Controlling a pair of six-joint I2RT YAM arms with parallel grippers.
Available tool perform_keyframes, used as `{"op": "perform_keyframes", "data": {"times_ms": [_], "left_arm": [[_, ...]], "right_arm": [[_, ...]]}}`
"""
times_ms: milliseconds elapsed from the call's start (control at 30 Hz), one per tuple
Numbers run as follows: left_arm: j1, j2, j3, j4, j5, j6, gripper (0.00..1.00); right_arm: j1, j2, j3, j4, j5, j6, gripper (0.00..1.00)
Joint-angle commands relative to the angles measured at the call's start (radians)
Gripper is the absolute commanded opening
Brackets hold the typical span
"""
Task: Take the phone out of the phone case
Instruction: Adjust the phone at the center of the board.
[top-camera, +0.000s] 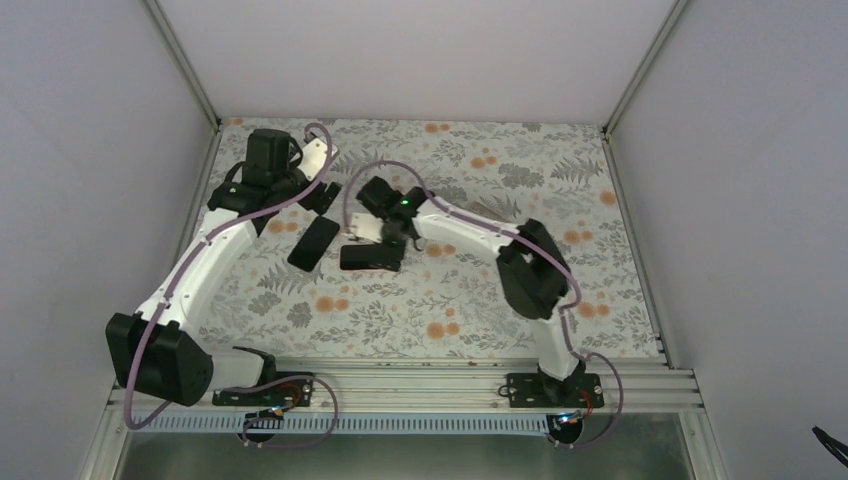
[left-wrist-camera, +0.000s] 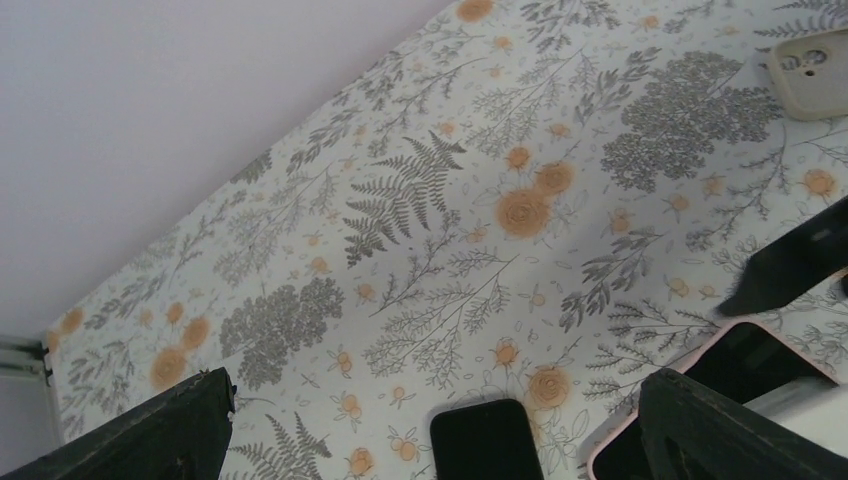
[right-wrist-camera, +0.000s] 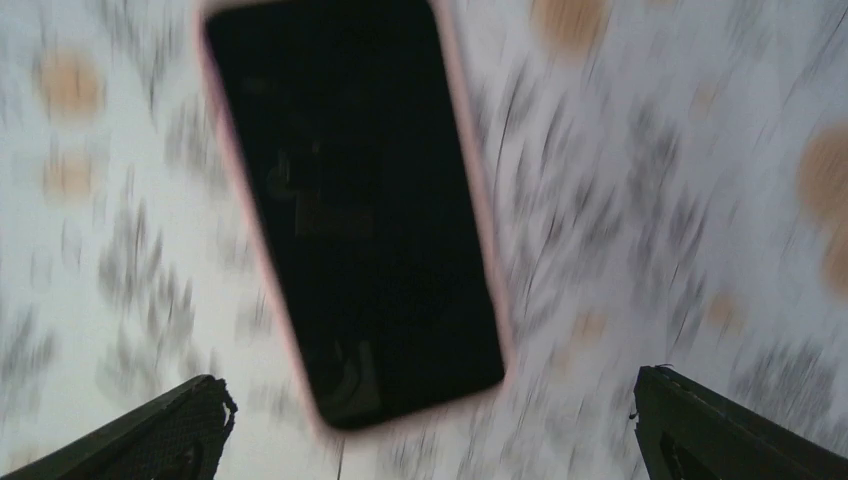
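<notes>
Phone (top-camera: 314, 243) beside pink phone case (top-camera: 372, 256)

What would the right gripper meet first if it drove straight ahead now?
Probably the pink-cased phone, lying screen-up right ahead of the open right gripper; blur hides how far.

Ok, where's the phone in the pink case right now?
The pink-cased phone lies on the table in the top view, beneath the right hand, a black phone just left of it.
</notes>
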Motion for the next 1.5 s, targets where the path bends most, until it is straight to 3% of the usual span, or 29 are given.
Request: {"op": "perform_keyframes", "data": {"times_ms": [0,200,433,767,1100,1333,1467], "left_arm": [[0.033,0.015,0.039,-0.007,0.031,-0.047,1.0],[0.108,0.005,0.037,-0.008,0.054,-0.062,1.0],[0.195,0.014,0.031,0.006,0.053,-0.099,1.0],[0.338,0.039,0.04,0.003,0.154,-0.103,1.0],[0.415,0.051,0.03,0.0,0.201,-0.084,1.0],[0.483,0.041,0.02,-0.015,0.244,-0.062,1.0],[0.509,0.039,0.004,-0.011,0.27,-0.058,1.0]], "right_arm": [[0.024,0.183,0.304,0.037,0.043,0.093,1.0],[0.038,0.393,0.549,0.018,0.146,0.114,0.99],[0.036,0.47,0.579,0.122,0.272,0.122,0.98],[0.04,0.474,0.562,0.075,0.085,0.123,0.97],[0.087,0.393,0.467,-0.086,-0.214,0.038,0.94],[0.135,0.251,0.195,-0.059,-0.146,0.014,0.92],[0.144,0.133,-0.025,0.075,0.052,0.019,0.91]]}}
